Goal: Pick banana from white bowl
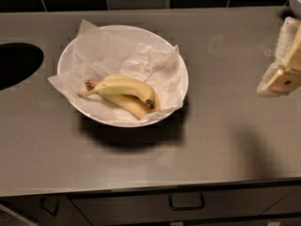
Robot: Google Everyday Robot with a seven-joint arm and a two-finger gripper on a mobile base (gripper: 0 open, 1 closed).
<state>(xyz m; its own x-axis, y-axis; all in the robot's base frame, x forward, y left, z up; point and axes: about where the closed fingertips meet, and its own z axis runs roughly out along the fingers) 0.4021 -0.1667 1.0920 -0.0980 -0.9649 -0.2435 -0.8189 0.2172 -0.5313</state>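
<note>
Banana (pixel 123 86), joined to a second on crumpled paper (pixel 108 51) in the white bowl (pixel 66 62) on the surface (pixel 225 131); the gripper (pixel 283 80) hovers well apart at right, its grip impossible to tell. A low grasp could snag paper or drag the bowl.

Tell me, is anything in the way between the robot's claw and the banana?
Nothing visible is. The gripper is at the right edge over the counter, well apart from the white bowl. The banana lies uncovered on the paper inside; only the bowl's low rim and the paper's edge sit on that side.
</note>
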